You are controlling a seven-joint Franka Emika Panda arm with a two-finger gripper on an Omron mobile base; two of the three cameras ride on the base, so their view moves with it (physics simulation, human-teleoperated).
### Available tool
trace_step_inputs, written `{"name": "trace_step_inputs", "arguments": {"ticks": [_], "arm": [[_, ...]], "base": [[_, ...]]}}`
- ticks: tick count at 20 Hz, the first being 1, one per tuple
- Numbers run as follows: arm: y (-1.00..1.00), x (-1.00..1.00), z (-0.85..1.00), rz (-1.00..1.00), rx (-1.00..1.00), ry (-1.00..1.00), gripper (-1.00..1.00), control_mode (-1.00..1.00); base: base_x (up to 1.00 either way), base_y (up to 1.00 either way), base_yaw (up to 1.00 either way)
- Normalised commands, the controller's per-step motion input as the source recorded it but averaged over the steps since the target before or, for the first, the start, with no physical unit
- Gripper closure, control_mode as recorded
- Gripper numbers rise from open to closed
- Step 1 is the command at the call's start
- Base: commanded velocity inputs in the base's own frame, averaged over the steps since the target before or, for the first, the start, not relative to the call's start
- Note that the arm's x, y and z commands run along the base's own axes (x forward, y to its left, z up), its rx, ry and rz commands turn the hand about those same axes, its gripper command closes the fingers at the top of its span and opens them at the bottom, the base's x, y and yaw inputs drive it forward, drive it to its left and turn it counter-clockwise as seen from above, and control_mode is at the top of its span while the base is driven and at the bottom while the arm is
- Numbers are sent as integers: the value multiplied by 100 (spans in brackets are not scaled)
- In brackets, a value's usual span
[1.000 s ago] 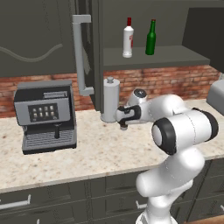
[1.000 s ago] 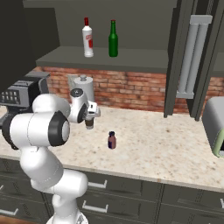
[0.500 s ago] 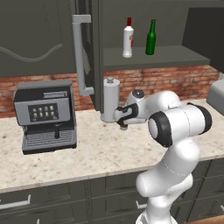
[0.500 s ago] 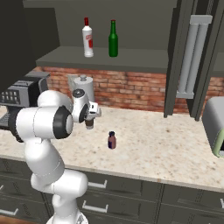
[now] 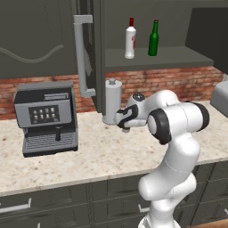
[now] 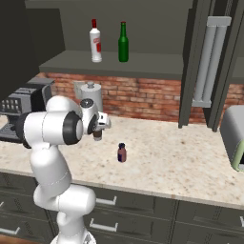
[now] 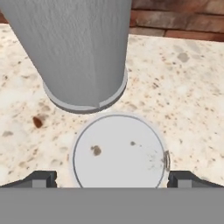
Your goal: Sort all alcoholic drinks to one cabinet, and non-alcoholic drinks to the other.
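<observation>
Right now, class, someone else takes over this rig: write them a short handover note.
Gripper: open, straddling the white lid of the coffee cup, nothing held.
Coffee cup stands on the counter just in front of the grey canister.
Purple bottle also on the counter, apart.
White bottle and green bottle stand together on the open cabinet shelf: alcohol looks done.
Left: cup and purple bottle to the other cabinet.
</observation>
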Motion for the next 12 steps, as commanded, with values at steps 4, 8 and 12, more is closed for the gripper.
{"name": "trace_step_inputs", "arguments": {"ticks": [4,8,12], "arm": [[0,19,-11,0,1,0,-100,-100],[0,17,-13,0,0,0,-100,-100],[0,16,-14,0,0,0,-100,-100]], "base": [[0,0,0],[0,0,0],[0,0,0]]}}
